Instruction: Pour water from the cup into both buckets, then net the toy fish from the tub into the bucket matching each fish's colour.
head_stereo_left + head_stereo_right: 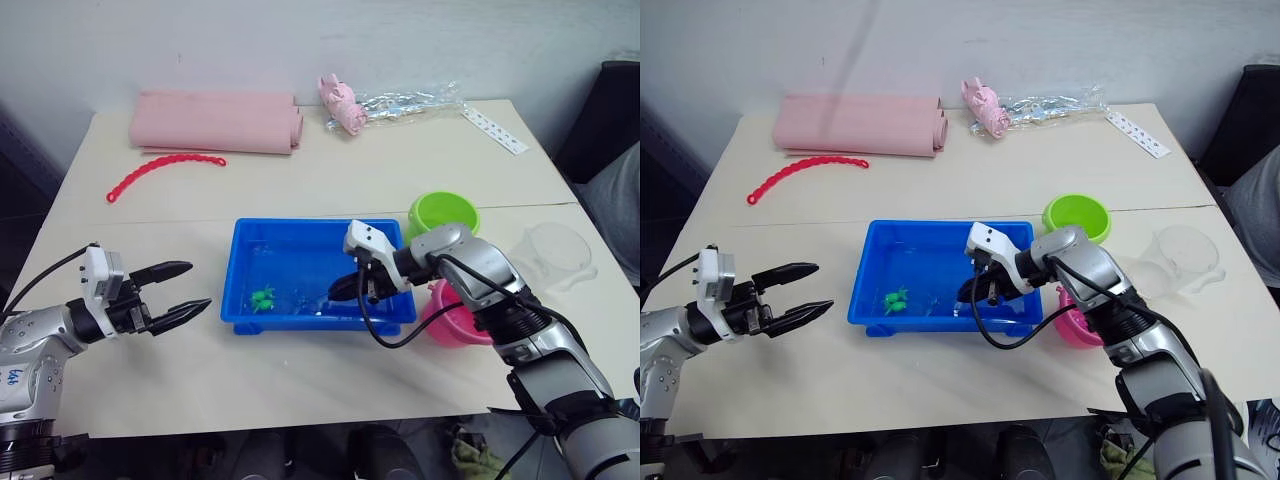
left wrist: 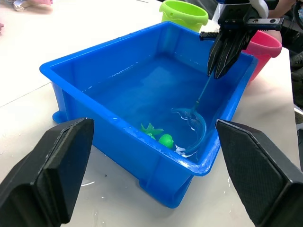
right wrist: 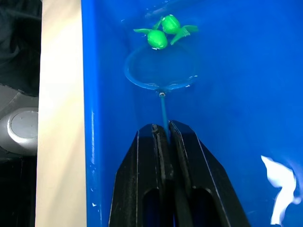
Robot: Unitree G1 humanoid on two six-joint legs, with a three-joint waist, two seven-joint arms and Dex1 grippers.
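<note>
Right end effector (image 3: 163, 130) clamped on net (image 3: 161, 71) stick, hoop underwater in tub (image 1: 250, 312) just beside green fish (image 3: 163, 30). Netting step; next, scoop under, lift toward green bucket (image 1: 443, 214). Left end effector (image 1: 180, 292) wide, idle.

pink bucket (image 1: 452, 322) half-hidden behind arm — fish (image 1: 263, 297) shapes unclear

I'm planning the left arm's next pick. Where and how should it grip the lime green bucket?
Pinch the lime green bucket by its rim from above, one finger inside. It stands upright and open-topped just beyond the blue tub's far right corner, so I would come down from above.
</note>
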